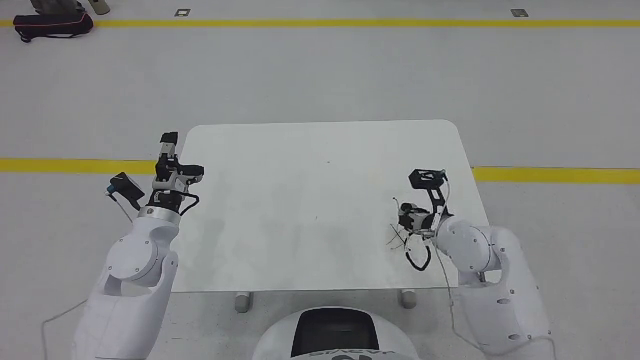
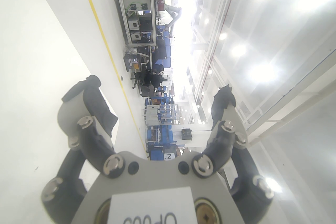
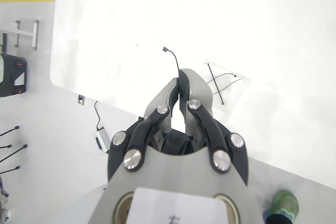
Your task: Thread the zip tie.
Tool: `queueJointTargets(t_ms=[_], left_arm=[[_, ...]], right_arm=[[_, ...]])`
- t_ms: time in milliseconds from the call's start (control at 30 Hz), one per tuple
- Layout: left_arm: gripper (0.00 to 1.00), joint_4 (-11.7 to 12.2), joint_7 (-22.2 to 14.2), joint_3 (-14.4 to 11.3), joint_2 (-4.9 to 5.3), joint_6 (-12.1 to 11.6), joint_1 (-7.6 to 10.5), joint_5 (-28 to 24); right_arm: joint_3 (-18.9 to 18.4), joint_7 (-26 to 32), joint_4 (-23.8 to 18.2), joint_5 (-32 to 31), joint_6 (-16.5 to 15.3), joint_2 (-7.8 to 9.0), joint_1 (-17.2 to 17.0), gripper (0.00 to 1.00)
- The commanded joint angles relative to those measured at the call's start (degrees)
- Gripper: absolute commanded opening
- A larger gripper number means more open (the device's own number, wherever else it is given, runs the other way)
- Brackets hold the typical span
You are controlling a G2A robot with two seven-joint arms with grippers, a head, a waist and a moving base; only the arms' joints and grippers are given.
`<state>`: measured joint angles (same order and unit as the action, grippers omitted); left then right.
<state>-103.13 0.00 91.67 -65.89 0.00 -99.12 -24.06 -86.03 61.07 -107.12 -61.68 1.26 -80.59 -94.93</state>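
Right gripper (image 3: pixel 179 82) clenched on the black zip tie (image 3: pixel 174 58) near the tabletop (image 1: pixel 320 200) right edge; left gripper (image 2: pixel 157 88) released; threading, not yet begun, likely needs its grasp next.

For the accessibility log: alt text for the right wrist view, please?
The right pincer is shut on a thin black zip tie whose head curves out past its tip, over the white table. Nearby lie spare zip ties.
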Motion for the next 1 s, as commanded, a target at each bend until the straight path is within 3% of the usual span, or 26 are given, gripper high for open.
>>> queueJointTargets(t_ms=[0,67,133,300,500,700,967], left_arm=[[1.0,0.0,0.0,0.0,0.0,0.0,0.0,0.0],[1.0,0.0,0.0,0.0,0.0,0.0,0.0,0.0],[1.0,0.0,0.0,0.0,0.0,0.0,0.0,0.0],[1.0,0.0,0.0,0.0,0.0,0.0,0.0,0.0],[1.0,0.0,0.0,0.0,0.0,0.0,0.0,0.0],[1.0,0.0,0.0,0.0,0.0,0.0,0.0,0.0],[1.0,0.0,0.0,0.0,0.0,0.0,0.0,0.0]], right_arm=[[0.0,0.0,0.0,-1.5,0.0,0.0,0.0,0.0],[0.6,-0.5,0.5,0.3,-1.7,0.0,-0.3,0.0],[-1.2,-2.5,0.8,8.0,-3.4,-0.02,-0.3,0.0],[-5.5,-6.8,0.8,21.9,-11.8,0.52,-0.4,0.0],[-6.9,-5.4,3.6,35.9,-17.4,1.11,1.3,0.0],[-7.4,-1.9,7.4,46.6,-17.8,1.85,4.0,0.0],[-6.3,-1.2,12.0,53.5,-16.0,2.51,6.9,0.0]])
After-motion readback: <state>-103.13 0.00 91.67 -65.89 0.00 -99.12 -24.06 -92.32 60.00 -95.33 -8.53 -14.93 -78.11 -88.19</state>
